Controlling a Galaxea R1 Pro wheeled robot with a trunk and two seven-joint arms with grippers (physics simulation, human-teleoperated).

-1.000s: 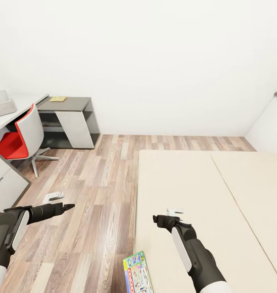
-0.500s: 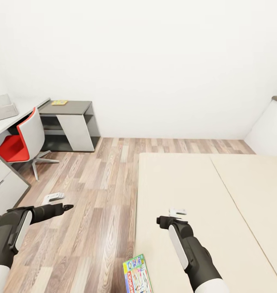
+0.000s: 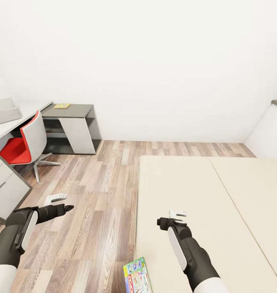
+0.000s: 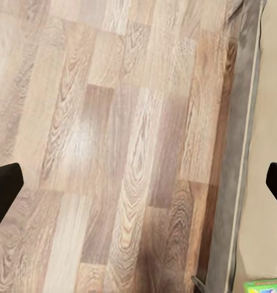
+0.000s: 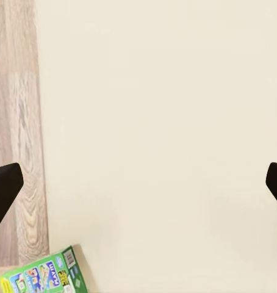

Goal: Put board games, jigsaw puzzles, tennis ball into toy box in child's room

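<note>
Camera shifted; chair, worktop sit lower in head view. Head: bed (image 3: 203, 203) right, bare floor (image 3: 97, 195) left; Monopoly box (image 3: 137, 276) at bed's near edge, just beside right gripper (image 3: 177, 213); left gripper (image 3: 55, 198) over floor; chair (image 3: 26, 142), worktop (image 3: 8, 126), puzzle (image 3: 62, 106) on cabinet (image 3: 71, 126) well apart. Left wrist: jaws spread, empty, over planks; box corner (image 4: 266, 285). Right wrist: jaws spread, empty, over mattress; box (image 5: 44, 273) near.

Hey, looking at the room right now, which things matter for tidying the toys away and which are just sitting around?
Part of the job:
- Monopoly board game, at the bed's near edge
- bed
- table
- toy box on the table
- small yellow flat item on the dark cabinet section, too small to identify

Just lying about:
- red and white chair
- wood floor
</note>
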